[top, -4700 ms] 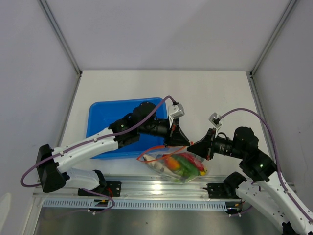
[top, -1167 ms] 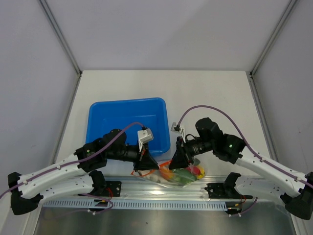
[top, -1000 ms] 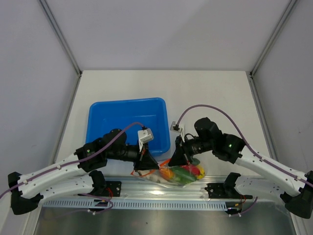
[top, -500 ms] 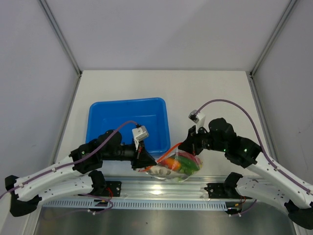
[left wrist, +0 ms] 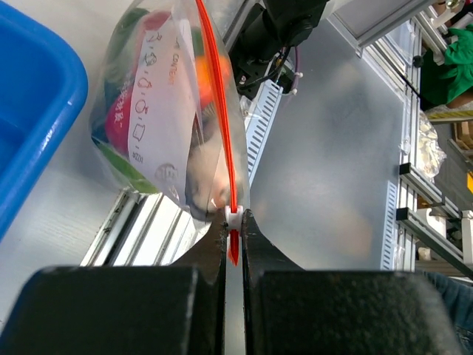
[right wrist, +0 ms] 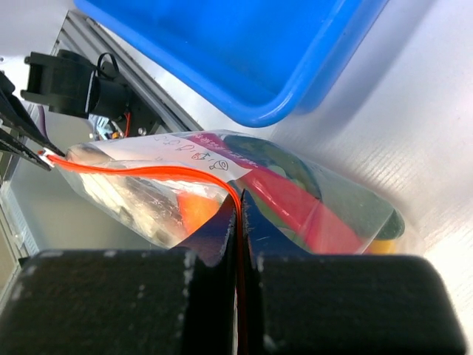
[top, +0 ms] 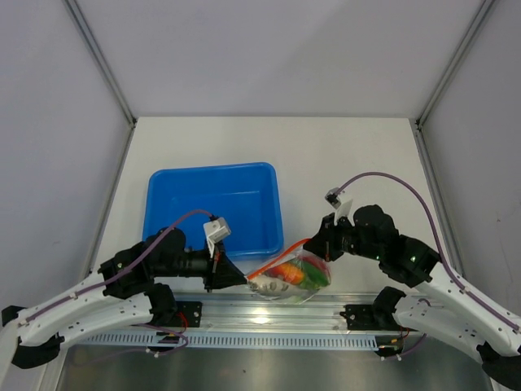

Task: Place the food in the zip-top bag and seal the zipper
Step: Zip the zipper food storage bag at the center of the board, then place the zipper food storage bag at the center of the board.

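Both pincers pinched on opposite ends of the bag's zipper.

My left pincer (left wrist: 235,222) is clamped on one end of the red zipper (left wrist: 220,111). From there the strip runs straight ahead, its long axis aimed at my right pincer (right wrist: 238,203), which is clamped on the other end. The clear bag (top: 297,277) sits below the strip between them with the food (top: 286,271) inside, just beside the blue tray (top: 163,183) at the near edge of the bench (top: 350,155). I judge any sliding move must follow that line. A white panel (left wrist: 159,126) on the bag carries print too small to read.
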